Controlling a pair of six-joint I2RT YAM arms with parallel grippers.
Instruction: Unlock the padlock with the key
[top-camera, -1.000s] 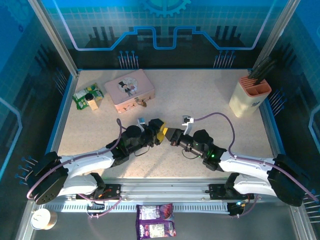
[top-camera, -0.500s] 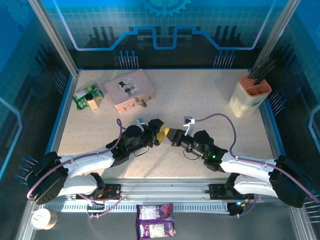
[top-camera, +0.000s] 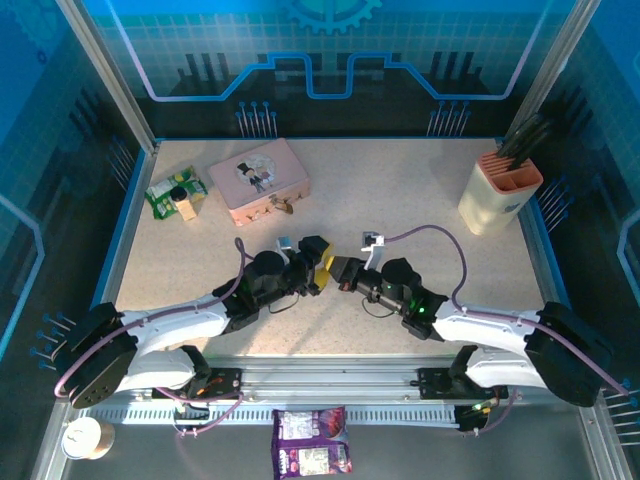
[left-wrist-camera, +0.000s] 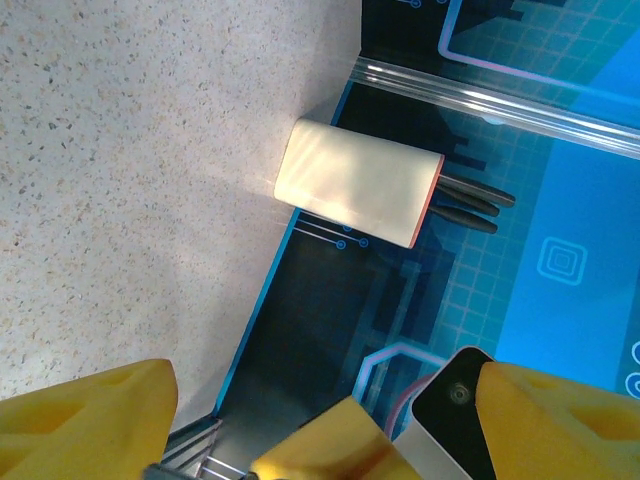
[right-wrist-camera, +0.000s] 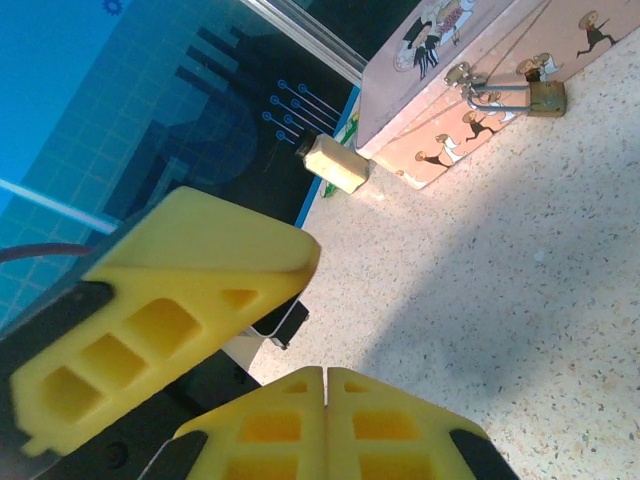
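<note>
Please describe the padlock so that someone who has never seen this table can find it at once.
Look for the pink tin at the far left of the table. The padlock lies at its near side. It is a tiny brass-gold block with a thin silver shackle, much smaller than the tin.

My left jaws have spread wider than they stood a second ago. My right arm (top-camera: 470, 322) has reached further left across the desk (top-camera: 420, 200), bringing the right jaws closer to the left jaws than before.
</note>
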